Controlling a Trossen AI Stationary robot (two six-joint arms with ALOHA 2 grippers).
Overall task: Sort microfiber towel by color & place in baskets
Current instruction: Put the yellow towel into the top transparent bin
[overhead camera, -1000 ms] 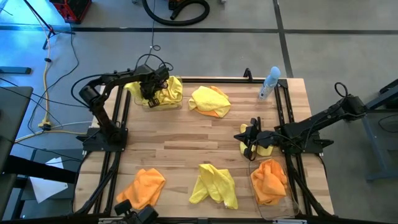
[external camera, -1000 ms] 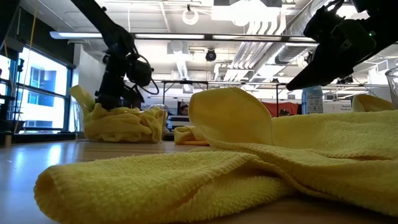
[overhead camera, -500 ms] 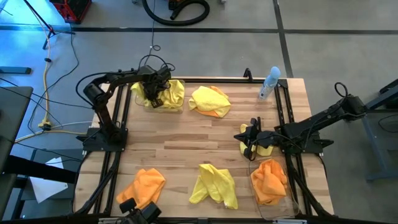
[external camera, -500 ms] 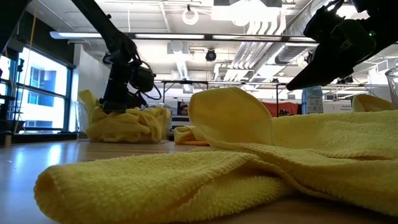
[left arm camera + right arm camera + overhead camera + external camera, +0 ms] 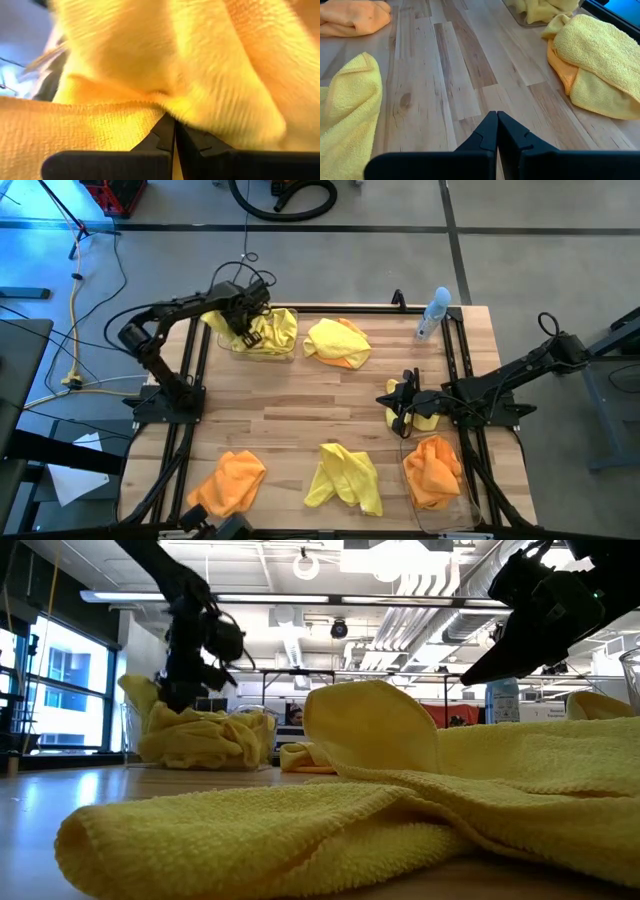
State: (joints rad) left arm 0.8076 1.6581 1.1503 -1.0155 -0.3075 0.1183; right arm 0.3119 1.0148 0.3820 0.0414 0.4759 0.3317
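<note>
Over the far-left basket [image 5: 285,352], left fingers [image 5: 170,131] pinch a bunched yellow towel [image 5: 272,330]; right fingers [image 5: 495,131] clenched empty.

Far basket [image 5: 262,346] mostly hidden under yellow towels [image 5: 272,330]; near basket [image 5: 446,520] just inside the high view's edge.

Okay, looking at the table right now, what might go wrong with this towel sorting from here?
The left gripper is shut over the yellow towels heaped in the far basket; lifting could drag one back out. The heap also sits above the rim, so another towel may spill. The loose towel beside it shows yellow and orange, so it may get sorted wrong.
</note>
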